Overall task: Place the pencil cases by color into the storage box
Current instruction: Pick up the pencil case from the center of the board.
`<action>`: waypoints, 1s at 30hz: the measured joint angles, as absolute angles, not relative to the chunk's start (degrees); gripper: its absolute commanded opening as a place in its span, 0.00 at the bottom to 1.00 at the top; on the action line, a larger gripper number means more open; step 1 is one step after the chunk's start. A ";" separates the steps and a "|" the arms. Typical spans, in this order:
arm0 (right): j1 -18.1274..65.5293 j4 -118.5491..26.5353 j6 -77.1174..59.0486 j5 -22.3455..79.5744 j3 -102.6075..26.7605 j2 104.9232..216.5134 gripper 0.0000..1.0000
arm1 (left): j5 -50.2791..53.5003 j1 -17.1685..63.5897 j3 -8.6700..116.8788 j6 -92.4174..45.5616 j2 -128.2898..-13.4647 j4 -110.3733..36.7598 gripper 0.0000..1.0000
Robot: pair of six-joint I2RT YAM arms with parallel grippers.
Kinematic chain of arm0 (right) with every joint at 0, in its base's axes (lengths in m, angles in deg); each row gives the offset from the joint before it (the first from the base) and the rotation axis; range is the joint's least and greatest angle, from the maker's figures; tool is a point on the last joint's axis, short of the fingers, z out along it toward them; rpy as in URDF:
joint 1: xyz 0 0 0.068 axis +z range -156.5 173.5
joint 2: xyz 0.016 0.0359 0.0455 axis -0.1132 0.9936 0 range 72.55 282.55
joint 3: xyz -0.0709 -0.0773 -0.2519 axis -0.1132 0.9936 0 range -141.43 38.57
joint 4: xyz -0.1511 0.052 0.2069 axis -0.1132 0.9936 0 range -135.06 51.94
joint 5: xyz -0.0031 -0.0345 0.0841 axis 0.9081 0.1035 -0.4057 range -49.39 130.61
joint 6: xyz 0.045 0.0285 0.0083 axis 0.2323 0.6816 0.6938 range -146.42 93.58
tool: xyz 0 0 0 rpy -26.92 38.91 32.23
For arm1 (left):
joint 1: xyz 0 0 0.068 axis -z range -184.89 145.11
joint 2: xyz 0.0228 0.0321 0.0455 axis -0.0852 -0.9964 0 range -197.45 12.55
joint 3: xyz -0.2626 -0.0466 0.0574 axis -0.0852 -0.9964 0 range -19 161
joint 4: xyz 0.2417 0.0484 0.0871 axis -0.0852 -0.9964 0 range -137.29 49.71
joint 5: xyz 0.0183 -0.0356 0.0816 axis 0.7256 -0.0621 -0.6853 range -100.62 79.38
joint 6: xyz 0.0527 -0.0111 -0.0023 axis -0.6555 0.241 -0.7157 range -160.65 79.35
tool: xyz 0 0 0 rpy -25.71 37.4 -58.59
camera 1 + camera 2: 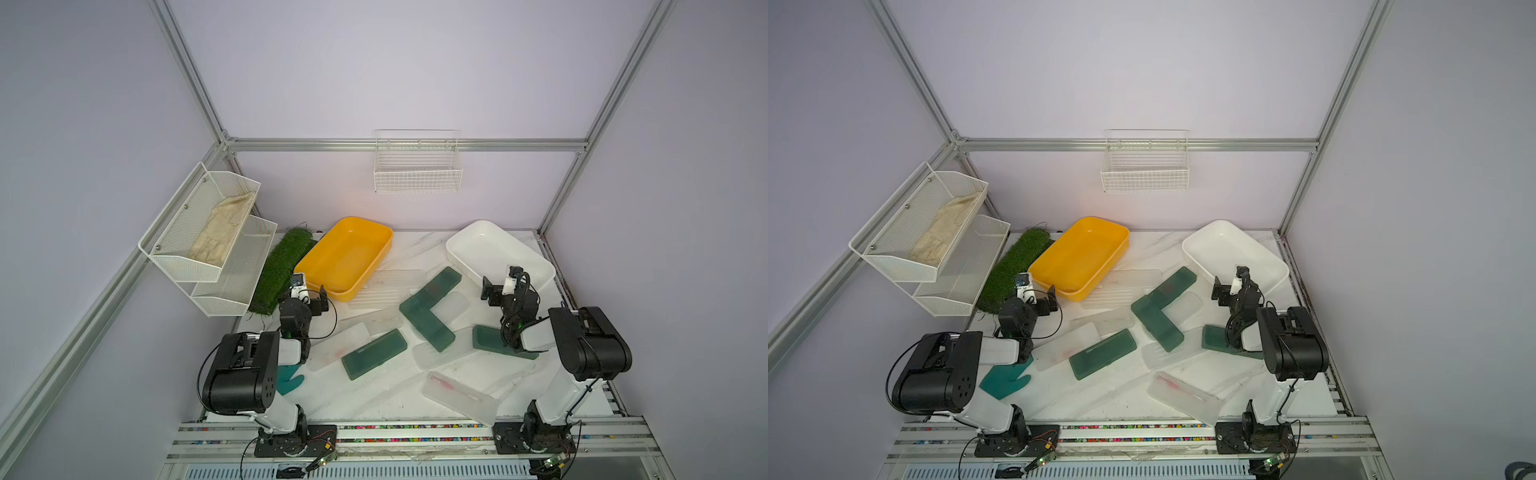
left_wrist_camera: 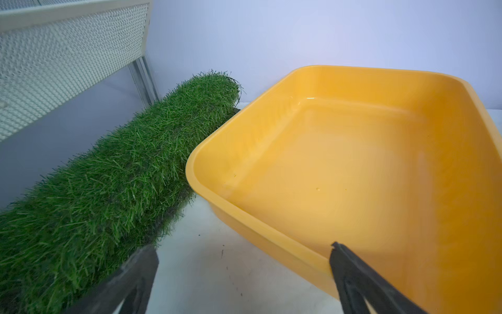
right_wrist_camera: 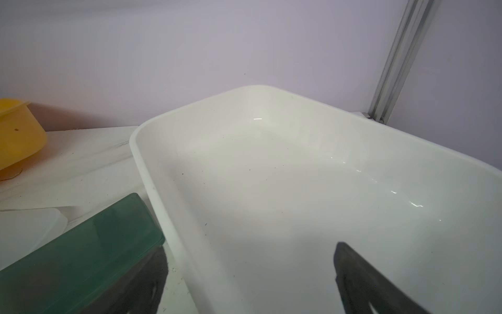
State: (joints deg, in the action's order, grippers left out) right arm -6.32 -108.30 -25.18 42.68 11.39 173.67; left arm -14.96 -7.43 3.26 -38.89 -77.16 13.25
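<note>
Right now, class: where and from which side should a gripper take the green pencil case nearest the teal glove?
Probably mid-length on the green pencil case, across its narrow width, from straight above. It lies flat, so its two long edges give opposed faces; a frosted case crowds one end.

Both top views overlook the table (image 1: 415,249); wrist views closely face yellow box (image 2: 271,130), white box (image 3: 190,176)

White link shells (image 1: 289,351) and glossy black rounded motor housings (image 1: 237,386) make up the left arm (image 1: 282,411) and right arm (image 1: 590,353); thin black cables (image 1: 199,380) loop along each, green indicator lights (image 1: 288,333) glow at the joints, and the left gripper (image 2: 243,246) ends in matte black tapered fingers (image 2: 353,271).
</note>
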 measured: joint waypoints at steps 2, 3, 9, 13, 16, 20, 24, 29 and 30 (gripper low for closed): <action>-6.34 -108.30 -25.18 42.68 11.39 173.67 0.97 | -14.94 -7.43 3.26 -38.87 -77.16 13.23 1.00; -6.32 -108.30 -25.18 42.68 11.39 173.67 0.97 | -14.94 -7.43 3.24 -38.87 -77.16 13.23 1.00; -6.34 -108.30 -25.18 42.68 11.39 173.67 0.97 | -14.94 -7.43 3.26 -38.87 -77.16 13.23 1.00; -6.34 -108.30 -25.18 42.68 11.39 173.67 0.97 | -14.94 -7.43 3.26 -38.87 -77.16 13.23 1.00; -6.34 -108.30 -25.18 42.68 11.39 173.67 0.97 | -14.94 -7.43 3.26 -38.87 -77.16 13.23 1.00; -6.32 -108.30 -25.18 42.68 11.39 173.67 0.97 | -14.96 -7.43 3.26 -38.84 -77.16 13.23 1.00; -6.32 -108.26 -25.18 42.74 11.39 173.67 0.97 | -15.13 -7.43 3.26 -38.82 -77.16 13.21 1.00; -5.92 -108.28 -25.25 43.18 11.39 173.67 0.94 | -15.74 -7.26 3.26 -38.84 -77.16 13.21 1.00; -5.66 -108.28 -25.27 43.71 11.39 173.65 0.94 | -16.16 -7.04 3.26 -38.84 -77.16 13.21 1.00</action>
State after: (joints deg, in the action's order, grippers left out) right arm -5.66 -108.28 -25.27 43.71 11.39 173.65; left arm -16.16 -7.04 3.26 -38.84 -77.16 13.21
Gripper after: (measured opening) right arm 0.950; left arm 0.998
